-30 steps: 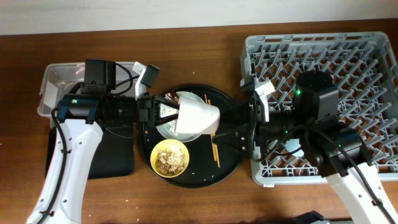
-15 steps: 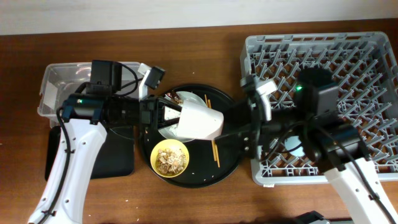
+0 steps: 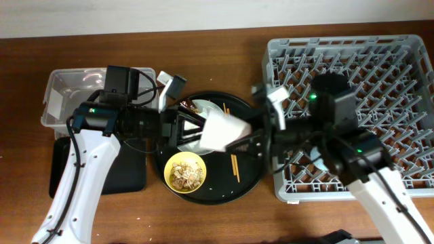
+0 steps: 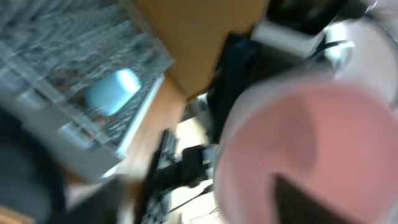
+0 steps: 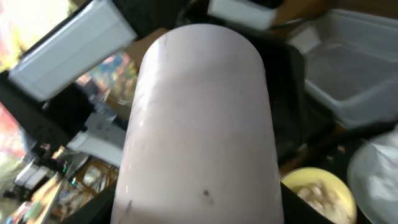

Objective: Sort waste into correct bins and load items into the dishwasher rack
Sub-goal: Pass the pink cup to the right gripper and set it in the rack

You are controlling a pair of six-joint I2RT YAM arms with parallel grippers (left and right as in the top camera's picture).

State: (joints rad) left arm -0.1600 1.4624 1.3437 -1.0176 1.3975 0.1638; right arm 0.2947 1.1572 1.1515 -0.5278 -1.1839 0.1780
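It looked like a robotics lab staged as a dish station: the left arm [image 3: 76, 183] and right arm [image 3: 390, 203] stood over a brown wooden counter [image 3: 203, 220], a pale wall [image 3: 169, 13] along 12 o'clock, a grey dishwasher rack [image 3: 407, 68] at 3 o'clock.

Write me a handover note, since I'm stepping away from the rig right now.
Left gripper: opening to release the pink cup, with a dark finger showing inside its rim.
Right gripper: at the cup's other end; it grips.
Done: the blue cup lies in the dishwasher rack.
Left: rack the pink cup, the yellow bowl once its food scraps are binned, and the chopsticks. Bowl and chopsticks sit on the round black tray.
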